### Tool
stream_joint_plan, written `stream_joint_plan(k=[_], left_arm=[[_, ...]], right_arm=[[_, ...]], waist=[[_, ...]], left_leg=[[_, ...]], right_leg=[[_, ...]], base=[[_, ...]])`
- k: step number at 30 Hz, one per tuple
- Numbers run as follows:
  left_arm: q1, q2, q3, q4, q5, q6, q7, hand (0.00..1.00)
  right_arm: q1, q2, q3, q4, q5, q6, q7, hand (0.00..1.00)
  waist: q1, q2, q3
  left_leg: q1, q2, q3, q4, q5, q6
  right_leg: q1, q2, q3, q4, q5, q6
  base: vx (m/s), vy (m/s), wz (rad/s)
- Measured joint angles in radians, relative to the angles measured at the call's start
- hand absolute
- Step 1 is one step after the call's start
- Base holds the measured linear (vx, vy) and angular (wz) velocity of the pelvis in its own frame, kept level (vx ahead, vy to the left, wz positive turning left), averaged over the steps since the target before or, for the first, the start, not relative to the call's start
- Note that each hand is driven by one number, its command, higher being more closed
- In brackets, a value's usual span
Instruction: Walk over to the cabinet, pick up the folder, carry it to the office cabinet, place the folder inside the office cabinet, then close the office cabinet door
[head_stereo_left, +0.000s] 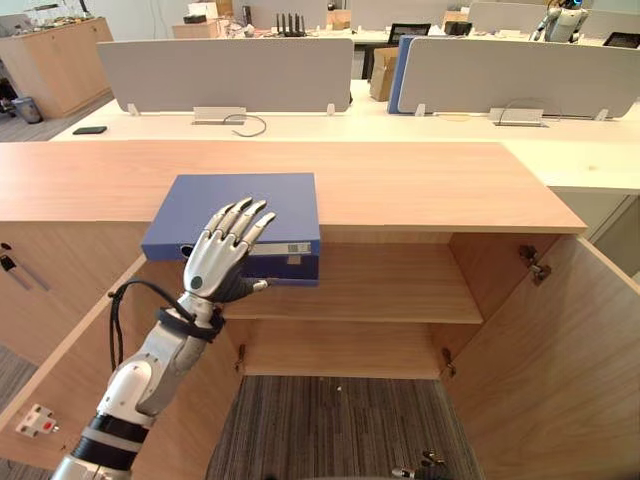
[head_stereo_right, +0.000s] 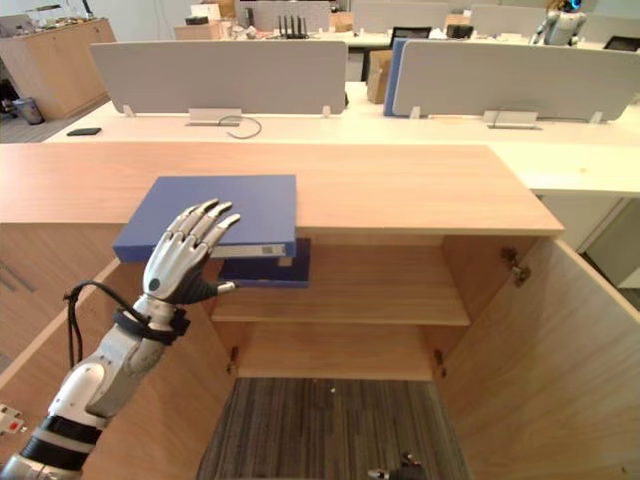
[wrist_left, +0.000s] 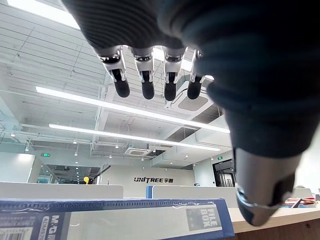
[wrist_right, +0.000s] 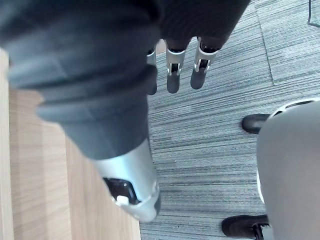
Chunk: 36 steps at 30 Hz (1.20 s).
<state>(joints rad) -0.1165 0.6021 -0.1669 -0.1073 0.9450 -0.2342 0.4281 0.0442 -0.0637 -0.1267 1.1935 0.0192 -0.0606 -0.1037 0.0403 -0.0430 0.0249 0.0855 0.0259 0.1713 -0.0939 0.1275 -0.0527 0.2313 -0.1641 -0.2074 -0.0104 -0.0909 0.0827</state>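
Reaching up over the front of the office cabinet (head_stereo_left: 420, 185), I hold my left hand (head_stereo_left: 215, 260) above the blue folder (head_stereo_left: 245, 205), fingers (wrist_left: 147, 85) straight and fanned apart, thumb (wrist_left: 262, 200) stuck out lower down by the folder's spine. From the wrist camera there is open air between my fingertips and the folder's near edge, so nothing is clasped. I cannot tell whether the thumb touches the spine.

The folder lies flat on the cabinet's light wooden top, towards my left side. Its labelled spine faces me and sticks out a little past the front edge, above the open compartment. Both cabinet doors stand open: the left door (head_stereo_right: 190, 380) runs under my forearm, and the right door (head_stereo_left: 560, 350) swings out on the other side. Between them a wooden shelf (head_stereo_left: 390, 290) crosses the inside.

My right hand (wrist_right: 172, 80) hangs low with its fingers loose and straight, holding nothing, over the grey striped carpet (wrist_right: 210, 135) and just beside a wooden panel (wrist_right: 35, 190).

Behind the cabinet runs a pale desk (head_stereo_left: 400, 125) with grey dividers (head_stereo_left: 225, 72), and a dark phone (head_stereo_left: 88, 130) lies on it.
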Motion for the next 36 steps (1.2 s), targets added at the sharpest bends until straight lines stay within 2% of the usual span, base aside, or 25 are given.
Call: stream_joint_plan(k=[17,26,36], left_arm=[[-0.123,0.040,0.003,0.210,0.046,0.069,0.024,0.00],[-0.204,0.104,-0.047,0.342,0.086,0.080,0.023,0.00],[-0.257,0.112,-0.102,0.462,0.103,0.087,-0.001,0.00]], right_arm=[[0.013,0.001,-0.001,-0.023,0.002,-0.001,-0.002,0.00],[0.034,0.001,0.000,-0.046,-0.001,-0.003,-0.006,0.00],[0.039,0.001,0.000,-0.054,0.000,-0.003,-0.006,0.00]], waist=[[-0.025,-0.010,-0.002],[-0.031,-0.020,-0.009],[-0.049,-0.025,-0.015]], left_leg=[[0.006,0.000,0.019,0.000,-0.011,-0.006],[0.020,-0.002,0.044,0.000,-0.022,-0.004],[0.022,-0.001,0.051,0.000,-0.023,-0.005]], right_leg=[[0.000,-0.001,0.020,-0.005,0.001,0.000],[0.001,-0.006,0.040,-0.007,0.001,0.000],[0.001,-0.007,0.044,-0.009,0.001,0.000]], base=[[0.00,0.007,-0.02],[-0.02,0.022,-0.08],[0.00,0.001,0.00]])
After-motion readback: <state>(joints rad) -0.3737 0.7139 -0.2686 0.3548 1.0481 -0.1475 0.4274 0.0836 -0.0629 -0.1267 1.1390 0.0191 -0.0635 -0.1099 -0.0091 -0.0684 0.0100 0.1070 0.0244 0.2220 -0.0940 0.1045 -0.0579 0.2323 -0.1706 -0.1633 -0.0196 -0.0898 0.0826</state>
